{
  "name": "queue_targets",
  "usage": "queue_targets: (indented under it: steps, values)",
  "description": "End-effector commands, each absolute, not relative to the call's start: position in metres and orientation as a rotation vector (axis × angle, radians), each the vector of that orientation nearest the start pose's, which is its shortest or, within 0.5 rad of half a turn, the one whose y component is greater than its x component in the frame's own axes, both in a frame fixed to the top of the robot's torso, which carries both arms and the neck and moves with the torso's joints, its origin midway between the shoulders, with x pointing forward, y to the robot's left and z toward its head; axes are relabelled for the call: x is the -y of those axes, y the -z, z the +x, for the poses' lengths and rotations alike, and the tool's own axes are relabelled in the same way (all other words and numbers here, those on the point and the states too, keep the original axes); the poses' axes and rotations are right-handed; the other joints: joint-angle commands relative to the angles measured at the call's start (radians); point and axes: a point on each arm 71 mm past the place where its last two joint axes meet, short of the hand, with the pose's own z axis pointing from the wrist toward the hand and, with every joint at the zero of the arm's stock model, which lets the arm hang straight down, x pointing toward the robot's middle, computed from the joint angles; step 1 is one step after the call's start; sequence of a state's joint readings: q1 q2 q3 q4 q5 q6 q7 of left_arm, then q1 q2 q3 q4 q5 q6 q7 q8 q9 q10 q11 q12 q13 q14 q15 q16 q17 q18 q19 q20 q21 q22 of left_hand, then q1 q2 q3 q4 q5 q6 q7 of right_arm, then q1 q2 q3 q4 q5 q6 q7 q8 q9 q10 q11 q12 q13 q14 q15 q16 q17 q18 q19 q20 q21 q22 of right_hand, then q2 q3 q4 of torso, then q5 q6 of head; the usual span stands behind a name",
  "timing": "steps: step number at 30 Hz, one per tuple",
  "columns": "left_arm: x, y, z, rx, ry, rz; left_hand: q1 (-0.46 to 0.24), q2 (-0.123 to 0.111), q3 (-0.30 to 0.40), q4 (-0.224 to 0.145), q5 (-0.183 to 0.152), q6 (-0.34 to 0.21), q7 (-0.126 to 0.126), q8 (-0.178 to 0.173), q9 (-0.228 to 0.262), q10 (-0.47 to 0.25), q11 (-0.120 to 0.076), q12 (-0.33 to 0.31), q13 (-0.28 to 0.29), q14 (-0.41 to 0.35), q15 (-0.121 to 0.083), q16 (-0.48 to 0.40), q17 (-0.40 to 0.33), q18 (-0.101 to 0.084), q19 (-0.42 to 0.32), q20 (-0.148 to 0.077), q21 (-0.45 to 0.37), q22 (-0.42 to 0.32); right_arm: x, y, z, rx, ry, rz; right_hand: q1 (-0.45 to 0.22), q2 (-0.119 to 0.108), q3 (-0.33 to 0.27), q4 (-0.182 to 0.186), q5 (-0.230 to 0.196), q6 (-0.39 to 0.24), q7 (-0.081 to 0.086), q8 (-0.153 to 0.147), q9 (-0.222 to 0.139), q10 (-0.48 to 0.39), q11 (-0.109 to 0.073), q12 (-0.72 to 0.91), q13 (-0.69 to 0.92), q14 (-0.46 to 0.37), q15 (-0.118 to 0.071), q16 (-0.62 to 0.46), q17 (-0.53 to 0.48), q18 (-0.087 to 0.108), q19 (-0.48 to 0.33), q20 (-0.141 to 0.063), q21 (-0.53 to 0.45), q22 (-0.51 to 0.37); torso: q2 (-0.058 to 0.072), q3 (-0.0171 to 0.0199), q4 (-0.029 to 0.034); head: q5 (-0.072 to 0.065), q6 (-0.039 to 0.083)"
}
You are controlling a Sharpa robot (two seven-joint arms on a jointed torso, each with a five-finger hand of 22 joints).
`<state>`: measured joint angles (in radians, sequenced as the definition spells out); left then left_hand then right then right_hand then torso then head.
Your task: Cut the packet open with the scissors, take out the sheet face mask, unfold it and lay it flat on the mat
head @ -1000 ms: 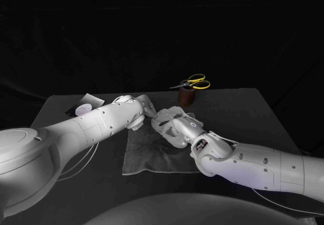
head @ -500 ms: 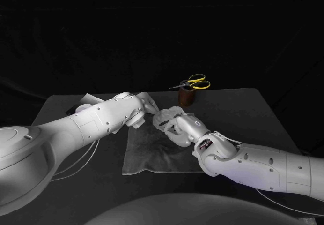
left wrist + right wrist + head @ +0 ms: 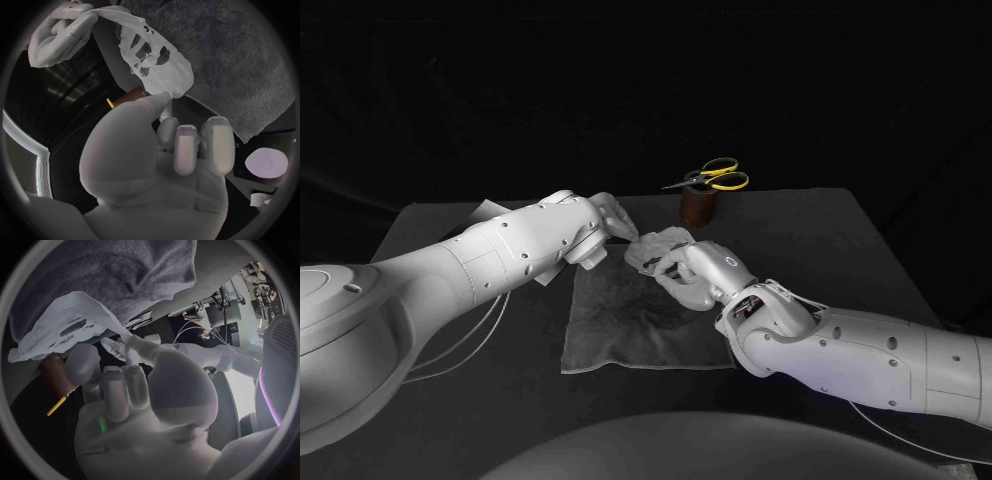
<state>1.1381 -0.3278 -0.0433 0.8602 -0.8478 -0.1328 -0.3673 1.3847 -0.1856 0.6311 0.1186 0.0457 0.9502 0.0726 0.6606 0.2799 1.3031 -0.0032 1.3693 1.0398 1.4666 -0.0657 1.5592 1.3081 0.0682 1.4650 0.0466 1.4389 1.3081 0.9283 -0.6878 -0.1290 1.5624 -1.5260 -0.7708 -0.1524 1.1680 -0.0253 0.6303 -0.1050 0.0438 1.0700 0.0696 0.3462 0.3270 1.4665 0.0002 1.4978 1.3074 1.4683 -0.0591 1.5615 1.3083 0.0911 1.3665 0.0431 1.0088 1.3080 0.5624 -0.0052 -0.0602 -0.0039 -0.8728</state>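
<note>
Black cloth closed off the room behind a black table [image 3: 877, 250], and a dark grey mat [image 3: 639, 330] lay at the centre of the frame. Scissors [image 3: 715, 177] with yellow handles stood in a brown holder [image 3: 697, 207] at the upper centre, just beyond the mat's far edge. A pale corner of the packet [image 3: 485, 208] showed at the upper left, mostly hidden behind the left arm. The sheet face mask [image 3: 658, 243] was out of the packet and hung crumpled between the two hands, above the far end of the mat and not yet on it. The left hand [image 3: 596, 228] pinched one lower edge of the mask [image 3: 153, 55] at the thumb tip, its other fingers curled in; the right hand [image 3: 689, 268] clasped the opposite end. Three faults appeared likely. The left pinch covered very little material, so any outward pull could slip the sheet free and let it fold back on itself. The sheet looked thin and carried cut-outs, so uneven tension between the hands could tear it at an opening. The mask also hung near the holder, so spreading it there could leave part of it off the mat or disturb the scissors.
</note>
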Motion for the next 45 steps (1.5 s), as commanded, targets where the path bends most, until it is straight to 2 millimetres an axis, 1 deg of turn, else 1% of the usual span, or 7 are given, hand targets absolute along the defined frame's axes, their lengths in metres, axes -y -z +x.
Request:
queue_targets:
  steps: [1,3,6,8,17,34,45]
  values:
    - [-0.134,0.283,0.558,-2.174,0.549,-0.627,-0.025,-0.004,-0.008,0.008,0.003,-0.016,0.002,-0.007,0.015,-0.044,0.006,-0.031,-0.065,0.095,0.007,0.003,0.231,-0.017,-0.008,-0.002,-0.004,0.073,0.121,0.294,0.393,-1.534,-0.862,0.022,0.004,0.005,0.006,0.0,0.005,0.01,-0.001,0.012,0.022,0.087,-0.01,0.003,0.212,0.101,-0.008,0.007,0.258,0.013,0.009,-0.001,0.005,0.123,0.0,-0.0005,0.0011,0.0,0.0]
    - [-0.134,0.283,0.559,-2.179,0.552,-0.629,-0.074,-0.021,-0.049,0.032,0.002,-0.086,0.041,-0.058,-0.003,-0.134,0.035,-0.092,-0.186,0.088,0.031,-0.004,0.209,-0.012,-0.023,0.01,-0.021,0.05,0.122,0.294,0.394,-1.536,-0.857,0.024,0.004,0.005,0.006,0.0,0.005,0.01,-0.001,0.012,0.022,0.087,-0.01,0.003,0.212,0.101,-0.008,0.007,0.258,0.013,0.009,-0.001,0.005,0.123,0.0,-0.0014,0.0014,0.0,0.0]
    - [-0.135,0.283,0.559,-2.179,0.557,-0.635,-0.099,-0.03,-0.085,0.045,0.003,-0.102,0.057,-0.074,-0.009,-0.197,0.052,-0.128,-0.26,0.077,0.047,-0.013,0.177,-0.004,-0.044,0.025,-0.044,0.021,0.123,0.295,0.396,-1.536,-0.852,0.026,0.004,0.005,0.006,0.0,0.005,0.01,-0.001,0.012,0.022,0.087,-0.01,0.003,0.212,0.101,-0.008,0.007,0.258,0.013,0.009,-0.001,0.005,0.123,0.001,-0.0021,0.0012,0.002,0.0]
    - [-0.137,0.282,0.559,-2.173,0.56,-0.639,-0.136,-0.044,-0.124,0.069,0.003,-0.14,0.076,-0.093,-0.014,-0.308,0.07,-0.197,-0.394,0.066,0.062,-0.022,0.148,0.003,-0.064,0.036,-0.065,-0.006,0.123,0.295,0.396,-1.535,-0.849,0.028,0.004,0.005,0.006,0.0,0.005,0.01,-0.001,0.012,0.022,0.087,-0.01,0.003,0.212,0.101,-0.008,0.007,0.258,0.013,0.009,-0.001,0.005,0.123,0.001,-0.0023,0.0012,0.002,0.0]
    - [-0.153,0.28,0.553,-2.183,0.565,-0.647,-0.23,-0.003,-0.237,0.174,0.003,-0.164,0.074,-0.046,0.014,-0.363,0.074,-0.234,-0.47,0.059,0.069,-0.028,0.13,0.006,-0.067,0.052,-0.071,-0.012,0.123,0.294,0.398,-1.522,-0.852,0.035,0.004,0.005,0.006,0.0,0.005,0.01,-0.001,0.012,0.022,0.087,-0.01,0.003,0.212,0.101,-0.008,0.007,0.258,0.013,0.009,-0.001,0.005,0.123,0.001,-0.0017,0.0019,-0.004,0.0]
    - [-0.193,0.284,0.528,-2.352,0.512,-0.709,-0.353,0.081,-0.375,0.177,0.003,-0.094,0.022,0.027,0.043,-0.089,0.024,-0.075,-0.159,0.08,0.023,-0.017,0.173,-0.015,-0.007,0.008,-0.01,0.066,0.127,0.292,0.399,-1.516,-0.849,0.044,0.004,0.006,0.011,0.0,0.005,0.009,-0.001,0.014,0.023,0.087,-0.01,0.003,0.212,0.101,-0.008,0.007,0.258,0.012,0.01,-0.002,0.007,0.124,0.001,-0.0015,0.0004,-0.002,0.0]
    - [-0.188,0.288,0.525,-2.43,0.523,-0.752,-0.369,0.105,-0.396,0.176,0.003,-0.085,0.017,0.027,0.045,-0.063,0.018,-0.053,-0.109,0.082,0.017,-0.015,0.179,-0.017,-0.003,0.003,-0.006,0.072,0.126,0.29,0.398,-1.507,-0.853,0.051,0.004,0.006,0.011,0.0,0.005,0.009,-0.001,0.014,0.023,0.087,-0.01,0.004,0.213,0.102,-0.008,0.007,0.259,0.012,0.01,-0.002,0.008,0.124,-0.001,-0.0002,-0.0005,0.002,0.0]
